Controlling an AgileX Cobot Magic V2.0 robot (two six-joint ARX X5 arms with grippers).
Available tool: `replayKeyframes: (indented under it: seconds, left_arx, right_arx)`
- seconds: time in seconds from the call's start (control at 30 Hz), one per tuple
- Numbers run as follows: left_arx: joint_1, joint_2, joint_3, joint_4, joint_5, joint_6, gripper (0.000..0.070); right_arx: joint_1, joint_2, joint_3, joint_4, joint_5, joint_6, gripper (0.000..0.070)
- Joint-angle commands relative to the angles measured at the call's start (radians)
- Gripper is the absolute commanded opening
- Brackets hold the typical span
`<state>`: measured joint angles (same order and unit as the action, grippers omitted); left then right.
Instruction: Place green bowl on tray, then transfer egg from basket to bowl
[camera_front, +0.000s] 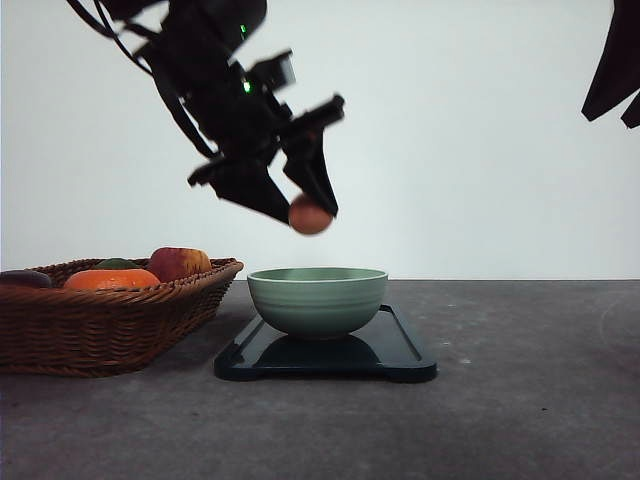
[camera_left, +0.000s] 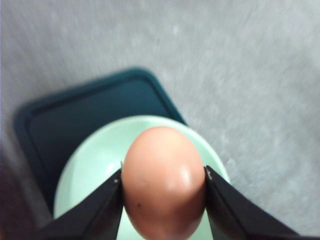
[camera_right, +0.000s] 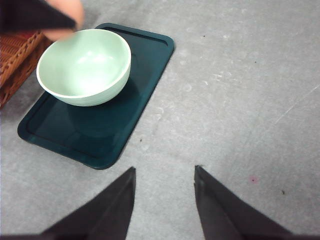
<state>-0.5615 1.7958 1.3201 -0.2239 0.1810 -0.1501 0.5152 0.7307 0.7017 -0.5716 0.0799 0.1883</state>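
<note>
Egg (camera_front: 309, 215) is what I'm watching: it hangs in the air above the green bowl (camera_front: 317, 299), slightly to the basket side of the bowl's centre, pinched between the two fingers of my left gripper (camera_front: 305, 208). On the left wrist camera the egg (camera_left: 164, 182) sits snug between both black fingers (camera_left: 95, 212), pressed on each flank, with the bowl's pale inside (camera_left: 95, 165) directly beneath it. The bowl stands upright on the tray (camera_front: 400, 350), near the tray's middle. Beside the tray, just apart from it, lies the wicker basket (camera_front: 110, 325), holding an orange fruit (camera_front: 110, 279) and an apple (camera_front: 180, 263). My right gripper (camera_right: 164, 177) hangs well clear of the bowl over the grey table (camera_right: 250, 100), fingers spread with nothing between them.
</note>
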Motion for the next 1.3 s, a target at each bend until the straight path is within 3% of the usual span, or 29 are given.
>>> replayKeyframes:
  seconds: [0.0, 0.97, 1.13, 1.27]
  left_arx:
    - [-0.010, 0.034, 0.021, 0.025, -0.003, 0.006, 0.0189]
    - [-0.013, 0.178, 0.021, 0.060, -0.027, 0.007, 0.0191]
    - [-0.020, 0.178, 0.021, 0.057, -0.027, 0.002, 0.0284]
    - [-0.025, 0.178, 0.021, 0.039, -0.027, 0.002, 0.0284]
  right_arx:
    - [0.005, 0.006, 0.003, 0.009, 0.000, 0.009, 0.0230]
    - [0.005, 0.006, 0.003, 0.008, 0.000, 0.009, 0.0231]
    - [0.005, 0.006, 0.003, 0.008, 0.000, 0.009, 0.0230]
    - [0.005, 0.006, 0.003, 0.008, 0.000, 0.009, 0.0231]
